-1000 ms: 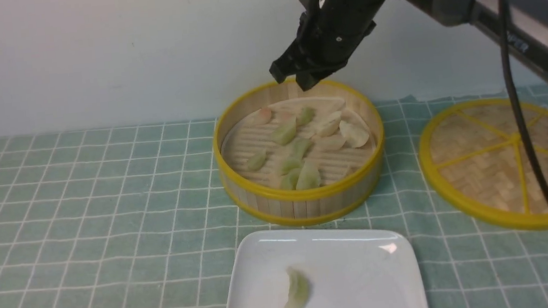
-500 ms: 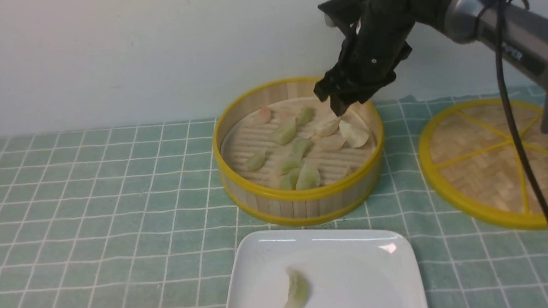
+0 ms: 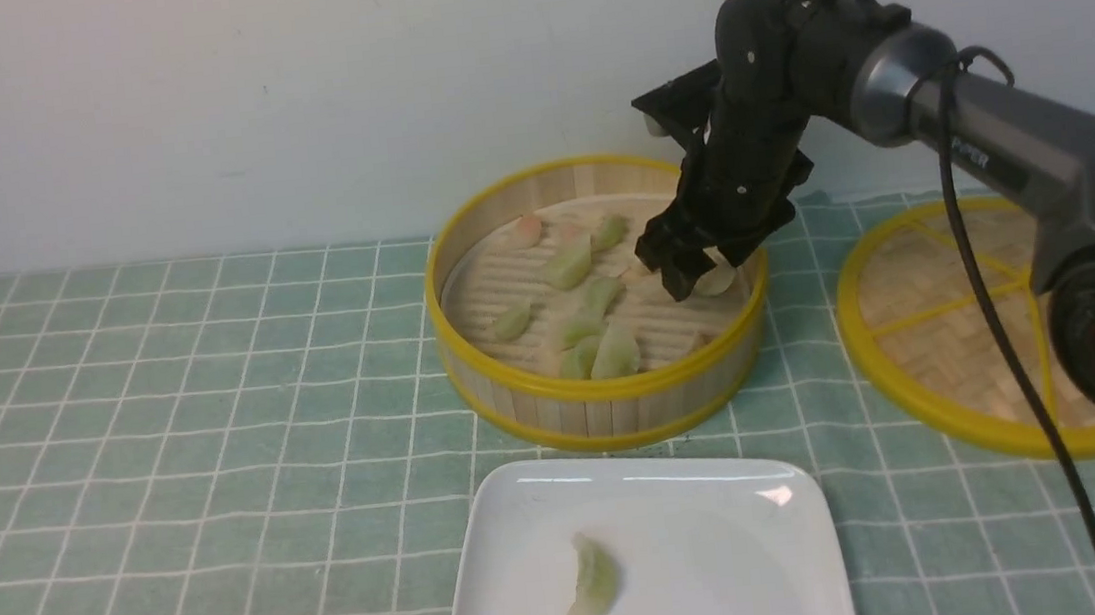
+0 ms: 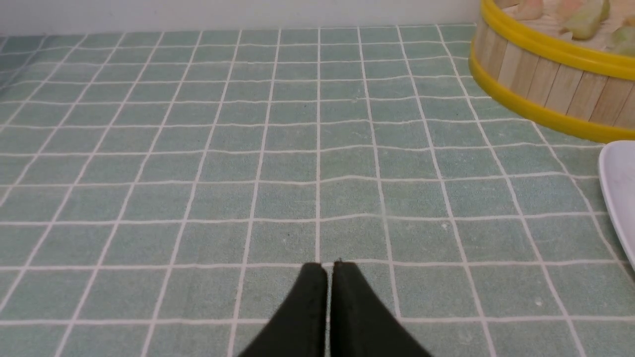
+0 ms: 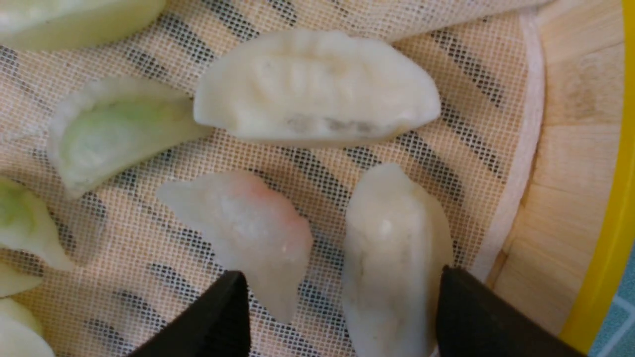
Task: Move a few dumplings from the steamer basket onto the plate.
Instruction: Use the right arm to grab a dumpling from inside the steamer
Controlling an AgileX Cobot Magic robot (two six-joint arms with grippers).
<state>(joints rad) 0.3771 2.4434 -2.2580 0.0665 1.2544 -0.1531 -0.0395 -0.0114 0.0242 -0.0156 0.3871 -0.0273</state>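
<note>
Dumplings (image 3: 569,265), small pleated crescents in pale green, cream and pink, lie in the round bamboo steamer basket (image 3: 606,394) with yellow rims, on the green-checked tabletop (image 3: 168,434). Your right claw (image 5: 342,277) is down inside the basket at its right side, jaws apart, bracketing a cream-white dumpling (image 5: 392,258). A pinkish dumpling (image 5: 248,228) pokes its end into the gap too. One pale green dumpling (image 3: 591,580) lies on the glossy white square plate (image 3: 643,469) just in front of the basket. Your left claw (image 4: 328,267) hangs over the tabletop left of the basket, fingers pressed together, holding nothing.
</note>
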